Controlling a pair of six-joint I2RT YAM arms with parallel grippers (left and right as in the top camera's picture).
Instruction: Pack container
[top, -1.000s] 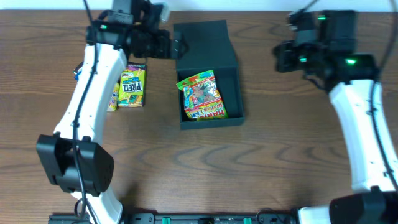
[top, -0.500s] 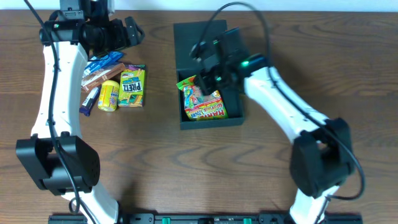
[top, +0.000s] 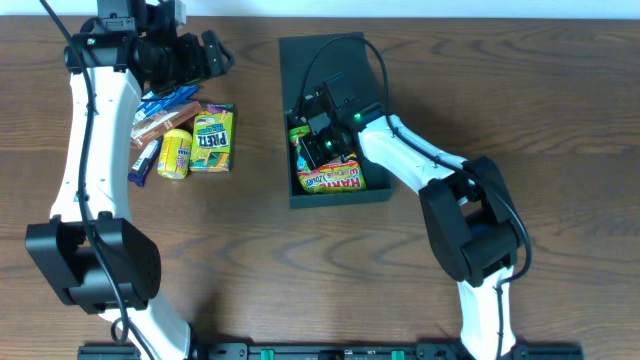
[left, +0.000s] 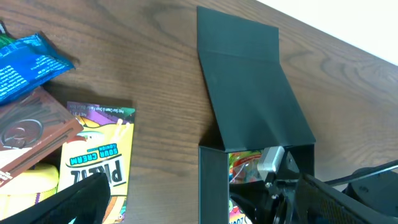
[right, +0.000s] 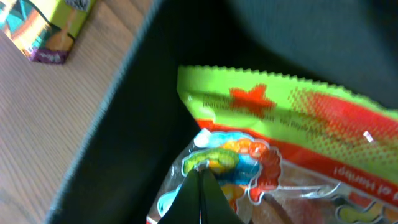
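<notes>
The dark teal container (top: 338, 198) stands open at the table's middle, its lid (top: 330, 60) lying flat behind it. A colourful gummy packet (top: 342, 176) lies inside. My right gripper (top: 312, 140) reaches into the container; in the right wrist view its fingers (right: 200, 171) are shut together with their tips on the gummy packet (right: 298, 124), over the container's dark floor (right: 143, 124). My left gripper (top: 214, 55) hovers open and empty left of the lid. The left wrist view shows its wide-apart fingers (left: 205, 211), the lid (left: 249, 81) and the packet (left: 242, 163).
Left of the container lie a green-yellow Pretz box (top: 212, 138), a yellow can (top: 176, 153), a blue packet (top: 165, 98) and a brown bar (top: 155, 120). The Pretz box also shows in the left wrist view (left: 93, 155) and the right wrist view (right: 56, 25).
The right arm swung from the far right into the container and lowered onto the gummy packet. The left arm withdrew from the lid to the upper left, uncovering the snacks.
</notes>
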